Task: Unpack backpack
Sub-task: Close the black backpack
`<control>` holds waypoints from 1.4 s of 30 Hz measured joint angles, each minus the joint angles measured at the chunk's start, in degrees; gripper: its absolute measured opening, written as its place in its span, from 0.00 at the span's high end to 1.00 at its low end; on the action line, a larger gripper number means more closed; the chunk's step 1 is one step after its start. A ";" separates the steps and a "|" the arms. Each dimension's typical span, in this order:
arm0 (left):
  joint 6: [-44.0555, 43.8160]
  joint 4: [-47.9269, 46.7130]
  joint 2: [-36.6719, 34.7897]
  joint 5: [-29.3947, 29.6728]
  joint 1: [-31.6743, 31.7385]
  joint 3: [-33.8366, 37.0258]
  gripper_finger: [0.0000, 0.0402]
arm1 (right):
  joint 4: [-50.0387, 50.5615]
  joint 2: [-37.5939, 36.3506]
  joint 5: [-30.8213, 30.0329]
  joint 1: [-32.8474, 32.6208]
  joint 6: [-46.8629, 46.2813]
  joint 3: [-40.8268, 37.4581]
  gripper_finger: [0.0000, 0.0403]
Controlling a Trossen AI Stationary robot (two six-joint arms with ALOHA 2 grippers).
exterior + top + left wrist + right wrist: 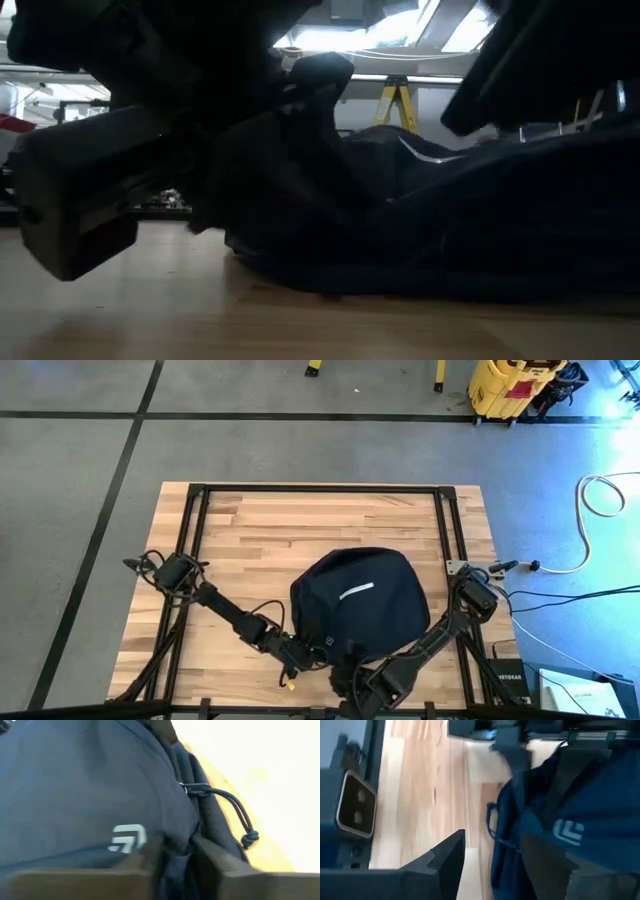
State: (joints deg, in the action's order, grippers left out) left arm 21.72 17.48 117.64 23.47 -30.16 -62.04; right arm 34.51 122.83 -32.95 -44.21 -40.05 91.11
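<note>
One big soft dark navy fabric backpack (360,605) is lying near the front edge of the wooden table (250,525). Two grippers are touching it: the left gripper (179,857) is pinching its fabric, and the right gripper (492,857) is standing half open at its edge.

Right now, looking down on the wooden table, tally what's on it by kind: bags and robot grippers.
Bags: 1, the backpack, dark navy with a white stripe.
Grippers: 2, the left gripper and the right gripper, both at the backpack's near edge.
Total: 3
</note>
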 joint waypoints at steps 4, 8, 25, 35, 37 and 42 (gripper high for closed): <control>-2.17 -1.54 0.00 -1.51 0.99 -0.04 0.97 | 2.64 -0.32 8.70 2.86 5.53 1.11 0.64; -0.62 -1.03 0.00 0.90 0.93 -0.06 0.99 | 4.95 -0.29 14.05 5.22 10.43 1.90 0.70; -1.63 -3.59 0.02 -0.82 0.97 -4.92 1.00 | 10.23 -0.34 11.95 2.08 39.10 4.64 0.82; -2.06 -3.43 0.02 -1.87 1.08 -4.92 1.00 | 6.13 0.14 14.79 2.92 47.68 4.68 0.82; -2.42 -3.58 0.02 -1.83 1.08 -4.87 1.00 | 6.04 1.07 16.00 4.00 49.17 4.68 0.82; -2.11 -3.90 0.07 -1.85 1.01 -4.85 1.00 | 7.27 1.62 17.84 5.56 50.91 4.68 0.82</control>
State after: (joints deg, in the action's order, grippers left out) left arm 19.61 13.58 117.71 21.62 -29.15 -66.89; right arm 41.78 124.45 -15.10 -38.65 10.87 95.79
